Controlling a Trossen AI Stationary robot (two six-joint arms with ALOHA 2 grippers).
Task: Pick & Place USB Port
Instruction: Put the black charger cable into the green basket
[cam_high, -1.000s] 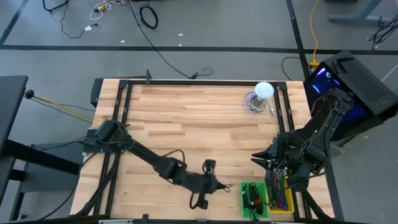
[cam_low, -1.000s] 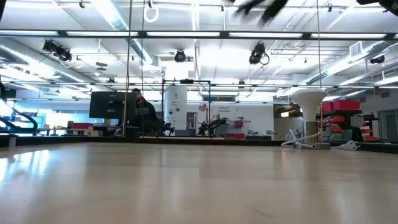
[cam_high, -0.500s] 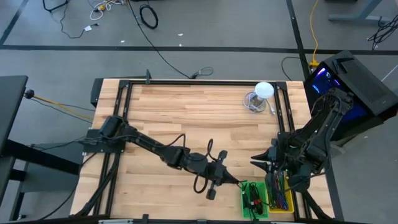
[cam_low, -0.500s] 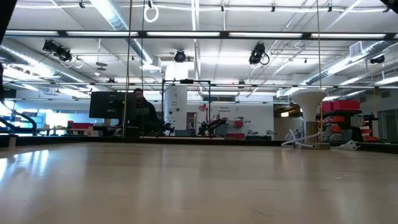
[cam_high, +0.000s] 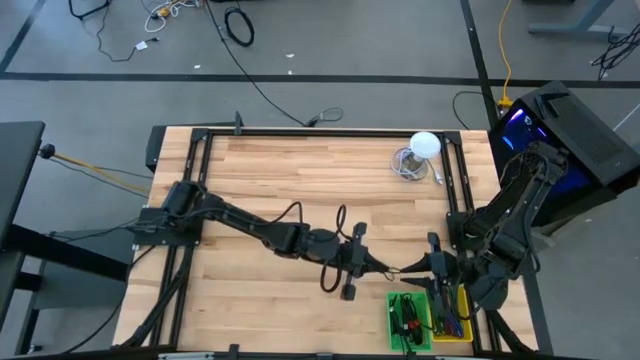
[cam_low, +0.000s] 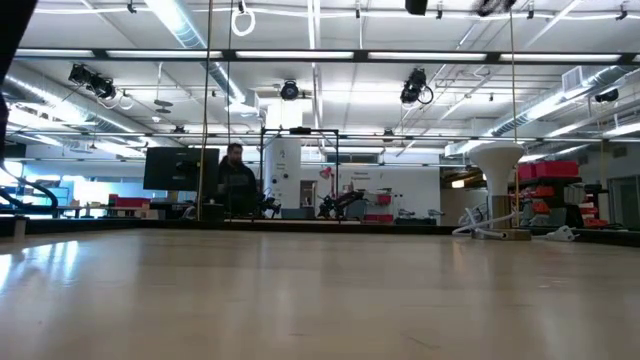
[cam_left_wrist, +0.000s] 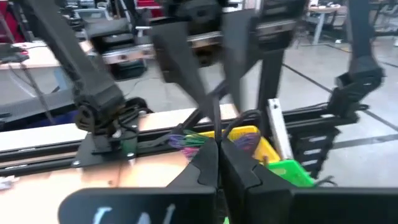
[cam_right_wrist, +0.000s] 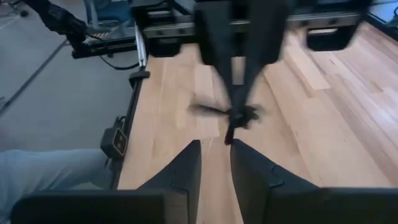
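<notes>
Since a second ago left gripper (cam_high: 385, 269) swung from table's 6 o'clock edge toward 4 o'clock, fingers together, tip-to-tip with right gripper (cam_high: 408, 268), fingers slightly apart. USB parts lie in green bin (cam_high: 396, 322), just beneath both.

Two arms (cam_high: 250, 228), two bins (cam_high: 408, 320), one white lamp (cam_high: 425, 146)

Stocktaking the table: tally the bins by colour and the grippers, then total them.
Green bin: 1
Yellow bin: 1
Grippers, left gripper and right gripper: 2
Total: 4
</notes>
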